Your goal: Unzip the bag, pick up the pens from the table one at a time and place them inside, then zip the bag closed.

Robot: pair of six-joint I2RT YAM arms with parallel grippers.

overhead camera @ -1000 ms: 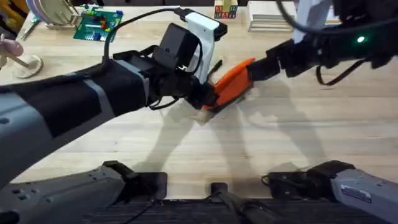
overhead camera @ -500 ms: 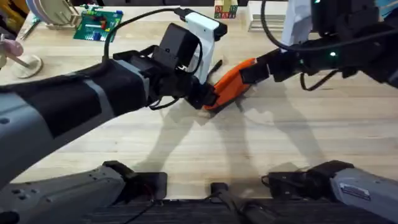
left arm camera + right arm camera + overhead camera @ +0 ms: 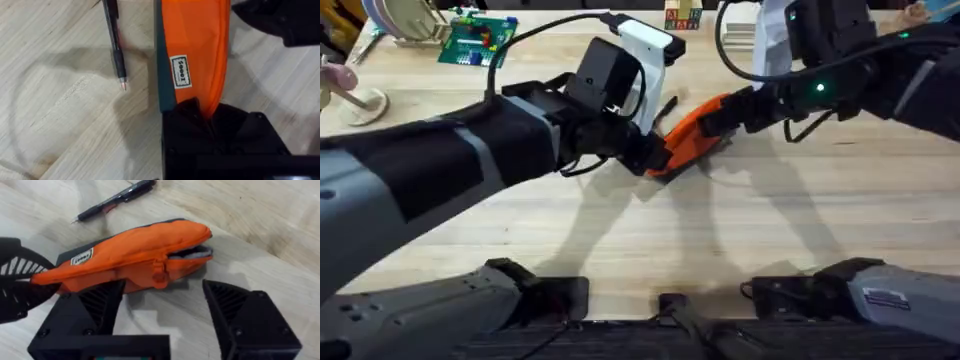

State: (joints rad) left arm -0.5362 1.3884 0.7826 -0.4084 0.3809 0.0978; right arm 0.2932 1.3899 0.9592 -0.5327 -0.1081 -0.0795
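The orange elongated soft fabric pencil pouch [image 3: 692, 133] with a dark base edge lies on the light wooden plank tabletop [image 3: 800, 220], slightly above the centre of the overhead view, its long axis running from 7 o'clock to 1 o'clock.

The left gripper [image 3: 655, 155] reaches in from the 9 o'clock side. Its black fingers are pressed together on the pouch's 7 o'clock end; in the left wrist view, the fabric is pinched where it enters the left gripper [image 3: 202, 112], and a small white label [image 3: 180, 72] sits on the pouch's side.

The right gripper [image 3: 735, 108] arrives from 3 o'clock at the pouch's 1 o'clock end. In the right wrist view, its black fingers [image 3: 102, 302] are spread wide, one on either side of the pouch's zip pull [image 3: 159, 273]; contact with the fabric cannot be determined. The zip is partly open at the far end, exposing a grey lining [image 3: 192, 254].

A slim black pen [image 3: 115, 42] lies on the tabletop just beside the pouch on the side away from the arm bases, apart from it and roughly parallel to its length, with its tip pointing toward the left gripper.
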